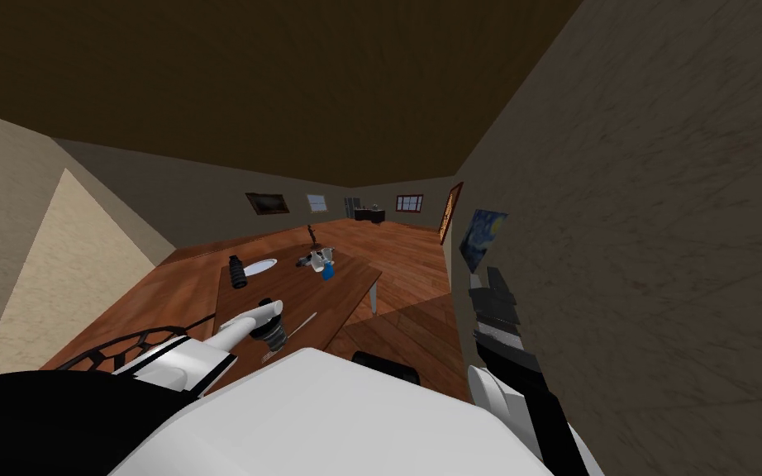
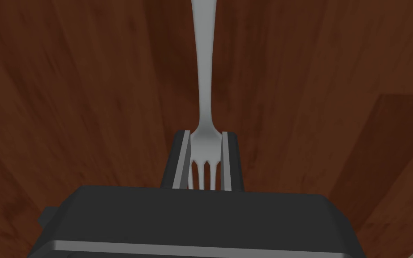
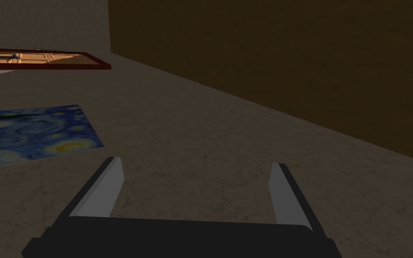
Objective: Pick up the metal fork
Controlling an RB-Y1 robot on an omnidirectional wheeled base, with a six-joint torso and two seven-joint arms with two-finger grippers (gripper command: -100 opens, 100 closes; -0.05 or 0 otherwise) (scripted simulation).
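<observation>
The slim, light grey metal fork [image 2: 205,80] is held at its tined head by the left gripper [image 2: 205,133]. The two blade fingers are drawn narrow against the sides of the head, and the handle points away over the reddish-brown wooden table top [image 2: 66,112]. Whether the fork is lifted clear of the wood cannot be told. The fork is seen from the head at the near end of the table, with a white round plate [image 1: 260,265] farther along. The right gripper [image 3: 196,163] is held up at the right, its fingers spread wide with nothing between them.

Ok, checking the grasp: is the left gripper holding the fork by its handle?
No, the left gripper clamps the fork at its tines.
</observation>
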